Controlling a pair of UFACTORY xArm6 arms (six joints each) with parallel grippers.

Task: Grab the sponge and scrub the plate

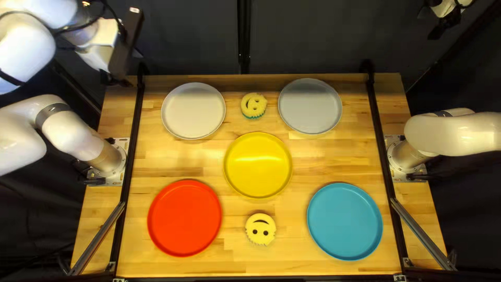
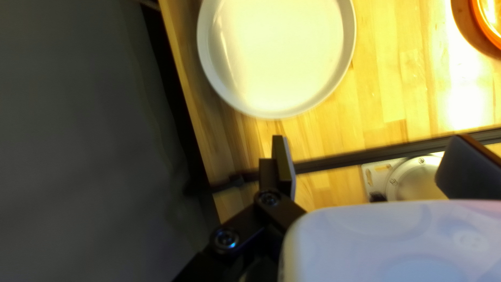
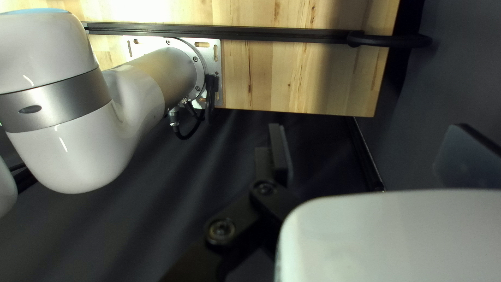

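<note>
In the top left view my left gripper [image 1: 121, 73] is raised over the table's far left corner, and my right gripper [image 1: 441, 28] shows near the far right, beyond the table. One round yellow sponge [image 1: 253, 105] with a face and a green underside lies between the white plate [image 1: 193, 110] and the grey plate [image 1: 310, 106]. A second smiling sponge [image 1: 260, 229] lies between the red plate [image 1: 184, 218] and the blue plate [image 1: 345, 221]. At the middle is the yellow plate [image 1: 258, 165]. In the wrist views my left gripper [image 2: 365, 164] and right gripper [image 3: 362, 156] are open, holding nothing.
Black rails run along the left [image 1: 132, 151] and right [image 1: 382, 141] sides of the wooden table [image 1: 292, 261]. My left arm's base plate [image 1: 112, 177] sits at the left edge, and my right arm's base plate [image 1: 399, 169] at the right. A dark curtain [image 1: 193, 36] hangs behind the far edge.
</note>
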